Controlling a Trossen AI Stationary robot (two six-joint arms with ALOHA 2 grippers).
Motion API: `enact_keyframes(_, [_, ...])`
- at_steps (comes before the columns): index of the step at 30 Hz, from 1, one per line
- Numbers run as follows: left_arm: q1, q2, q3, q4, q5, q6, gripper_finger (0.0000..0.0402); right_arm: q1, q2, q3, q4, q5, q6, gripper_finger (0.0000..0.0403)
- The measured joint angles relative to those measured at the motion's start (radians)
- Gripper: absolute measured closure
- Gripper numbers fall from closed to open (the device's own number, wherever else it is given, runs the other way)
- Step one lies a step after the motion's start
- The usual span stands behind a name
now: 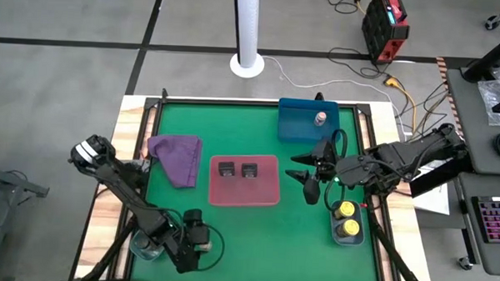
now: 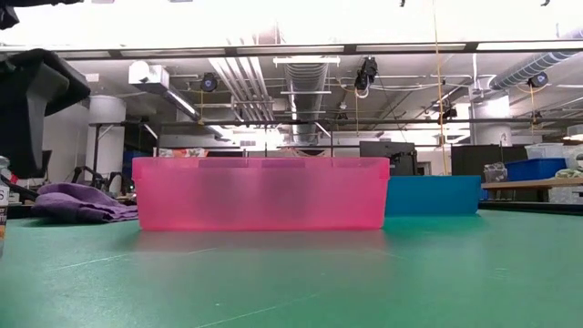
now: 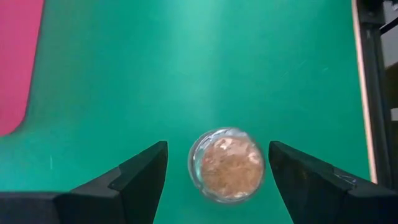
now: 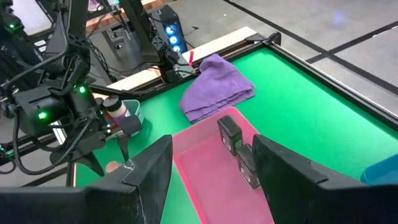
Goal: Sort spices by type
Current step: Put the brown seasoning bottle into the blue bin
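A small round spice jar (image 3: 227, 165) with clear walls and a brownish-tan top stands upright on the green mat near the front left. My left gripper (image 3: 218, 144) is over it, pointing steeply down and open, one finger on either side of the jar without touching it. My right gripper (image 4: 211, 180) is raised over the mat's right part (image 1: 311, 172), open with nothing between its fingers. Two black tins (image 1: 237, 168) stand in the red tray (image 1: 265, 195). Two yellow-capped jars (image 1: 345, 221) stand in a small tray at the right. A pale jar (image 1: 321, 119) stands in the blue tray (image 1: 296, 130).
A purple cloth (image 1: 177, 157) lies left of the red tray. A small grey-blue tray (image 4: 132, 111) at the front left corner holds a dark-capped shaker (image 4: 114, 107). The mat (image 1: 255, 241) in front of the red tray is bare green. A raised frame runs along the table's edges.
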Motion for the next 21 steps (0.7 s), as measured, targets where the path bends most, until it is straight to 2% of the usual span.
enact_keyframes(12, [0.000,0.000,-0.018,0.000,0.011,0.007,0.0169,0.000,0.000,0.000,0.000,0.000,0.013,0.0193])
enact_keyframes(21, [0.000,0.000,-0.022,0.000,0.011,0.008,0.0172,0.000,0.000,0.000,0.001,0.016,0.014,0.0193])
